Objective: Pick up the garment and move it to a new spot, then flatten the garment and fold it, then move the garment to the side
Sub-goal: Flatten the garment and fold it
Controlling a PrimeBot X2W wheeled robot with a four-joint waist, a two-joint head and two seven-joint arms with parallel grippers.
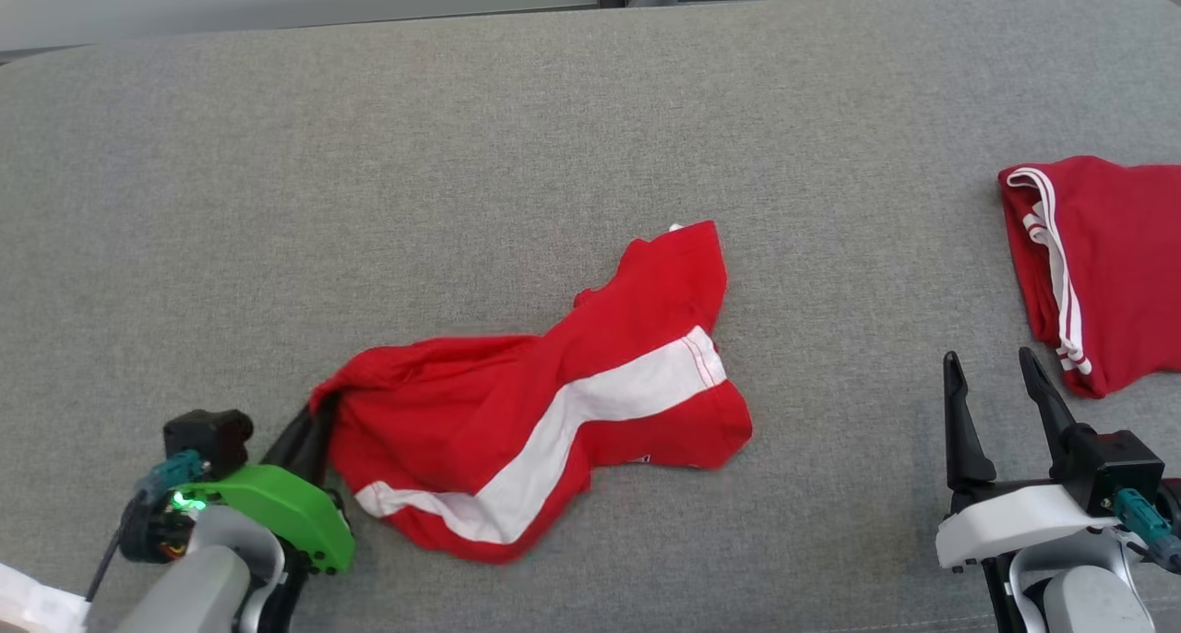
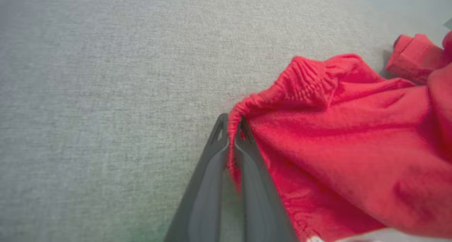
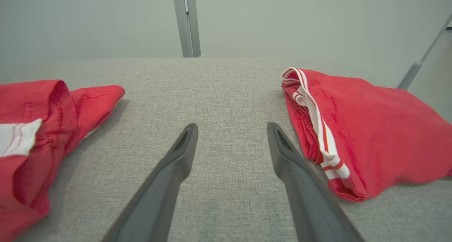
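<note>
Red garment [image 1: 554,402] w/ a broad white stripe lay crumpled on the grey fabric surface [image 1: 461,135], low and a bit left of centre in the head view. One end reached up toward the middle, the other was bunched at lower left. L gripper [image 1: 314,425] was clamped on that bunched corner: in the L wrist view its two dark fingers [image 2: 208,185] stood pressed together w/ a thin ridge of gathered red hem squeezed between them, the rest of the cloth spreading off to that view's right. Fingers sat low, at or near the surface; couldn't tell if the corner was lifted. R gripper [image 1: 989,361] was at lower right, jaws wide apart, nothing between them, over bare grey fabric, well apart from the garment. Just to its right lay a second red garment [image 1: 1107,264], folded, w/ thin white stripes along its edge, partly cut off by the frame. In the R wrist view one finger ran close beside that folded piece, contact unclear. A pale wall and a metal post [image 3: 186,21] stood behind the surface.
</note>
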